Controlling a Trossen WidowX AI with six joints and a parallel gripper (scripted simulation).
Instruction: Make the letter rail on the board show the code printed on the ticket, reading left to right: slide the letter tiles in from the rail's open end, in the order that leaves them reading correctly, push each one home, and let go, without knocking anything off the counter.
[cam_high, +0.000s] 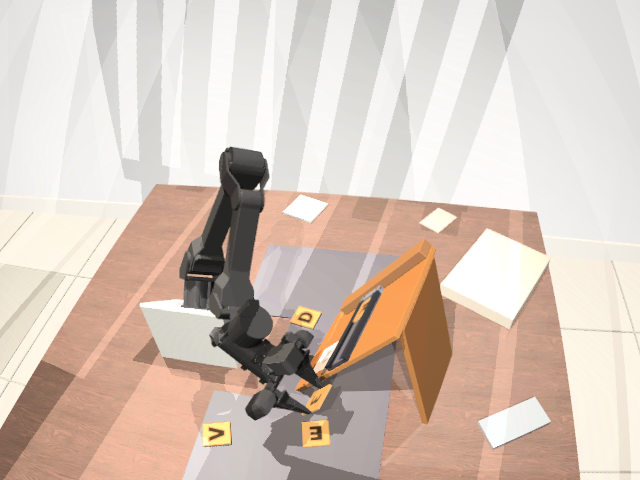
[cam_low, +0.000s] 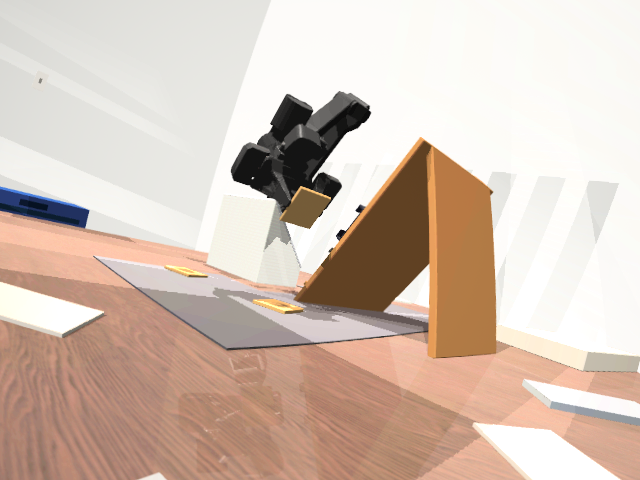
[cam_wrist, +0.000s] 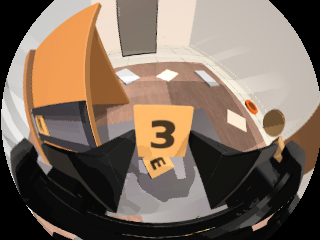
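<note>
My gripper (cam_high: 318, 398) (cam_low: 305, 206) (cam_wrist: 163, 134) is shut on an orange tile marked 3 (cam_high: 316, 400) (cam_low: 307, 208) (cam_wrist: 148, 116). It holds the tile tilted in the air, beyond the lower near corner of the sloping orange board (cam_high: 398, 304) (cam_low: 382, 253) (cam_wrist: 62, 75). The dark rail (cam_high: 347, 341) (cam_wrist: 65, 131) on the board holds one tile (cam_high: 362, 310) (cam_wrist: 41, 125) towards its far end; its letter is unclear. The white ticket (cam_high: 326, 356) is partly hidden and unreadable. An E tile (cam_high: 315, 432) (cam_low: 278, 305) (cam_wrist: 158, 167), a V-like tile (cam_high: 216, 433) (cam_low: 186, 271) and a D tile (cam_high: 306, 316) lie flat.
A grey mat (cam_high: 351, 454) (cam_low: 206, 315) lies under the E and V-like tiles. The white block (cam_high: 186, 333) (cam_low: 237, 232) stands at the arm's base. A thick cream slab (cam_high: 493, 273) and a thin pale slab (cam_high: 514, 422) lie beyond the board.
</note>
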